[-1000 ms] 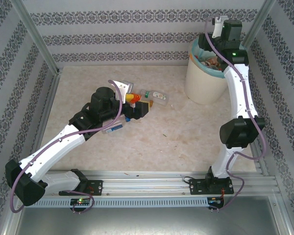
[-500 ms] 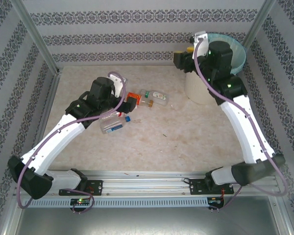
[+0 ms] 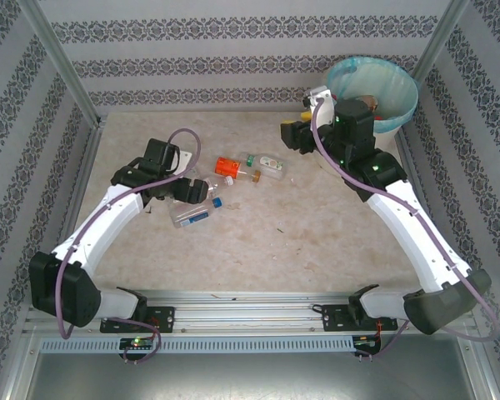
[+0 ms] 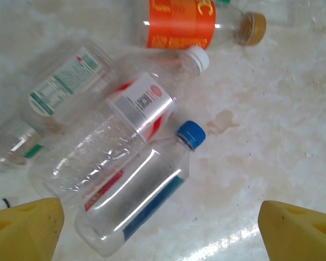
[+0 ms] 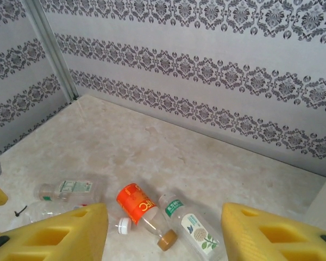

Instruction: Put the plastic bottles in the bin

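Note:
Several plastic bottles lie mid-table. Among them are an orange-labelled one [image 3: 230, 167] [image 5: 136, 202] [image 4: 182, 22], a clear one with a green and white label [image 3: 267, 163] [image 5: 191, 224] and a blue-capped clear one [image 3: 194, 216] [image 4: 138, 193]. A white-capped bottle with a red and white label [image 4: 138, 111] and a green-labelled one [image 4: 65, 84] [image 5: 68, 189] lie beside them. My left gripper [image 3: 198, 192] [image 4: 163, 239] hovers open just above the blue-capped bottle. My right gripper [image 3: 290, 135] [image 5: 163, 239] hangs open in the air, right of the pile. The bin [image 3: 383, 71] with its teal bag stands at the back right.
Patterned walls and metal posts close in the table on three sides. The white-capped bottle's neck lies by the orange-labelled bottle. The right arm's forearm crosses in front of the bin's body. The near half of the tabletop [image 3: 283, 242] is bare.
The right gripper has swung from above the bin left toward the bottles. The left gripper has drawn back left from the orange-labelled bottle, which now lies free on the table.

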Controlling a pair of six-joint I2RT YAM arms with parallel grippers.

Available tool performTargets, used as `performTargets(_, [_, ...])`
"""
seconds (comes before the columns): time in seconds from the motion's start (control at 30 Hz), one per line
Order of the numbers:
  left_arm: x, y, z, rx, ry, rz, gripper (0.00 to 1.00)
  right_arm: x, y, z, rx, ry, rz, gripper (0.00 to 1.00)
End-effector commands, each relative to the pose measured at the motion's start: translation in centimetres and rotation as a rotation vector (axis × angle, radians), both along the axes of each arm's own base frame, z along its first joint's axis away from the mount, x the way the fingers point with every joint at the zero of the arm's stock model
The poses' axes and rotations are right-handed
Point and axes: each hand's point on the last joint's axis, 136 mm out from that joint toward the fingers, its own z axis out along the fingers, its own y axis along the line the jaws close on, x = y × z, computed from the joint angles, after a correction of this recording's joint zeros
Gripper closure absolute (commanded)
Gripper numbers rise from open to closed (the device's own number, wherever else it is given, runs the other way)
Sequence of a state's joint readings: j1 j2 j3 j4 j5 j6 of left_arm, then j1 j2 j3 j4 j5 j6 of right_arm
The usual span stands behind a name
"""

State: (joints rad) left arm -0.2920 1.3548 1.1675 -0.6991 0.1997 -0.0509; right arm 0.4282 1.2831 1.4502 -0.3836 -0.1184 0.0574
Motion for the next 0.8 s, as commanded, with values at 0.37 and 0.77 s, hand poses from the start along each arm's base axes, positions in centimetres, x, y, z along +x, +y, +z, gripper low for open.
performTargets(0.37, [-1.3, 0.0, -7.8, 0.031, 0.199, -0.052, 0.14, -0.7, -0.8, 0.7, 0.01, -0.045, -0.027, 0.42])
performTargets(0.77, [-0.2, 1.9, -11.4, 0.156, 0.246, 0.009, 0.12, -0.1, 0.0, 0.0, 0.02, -0.013, -0.007, 0.42])
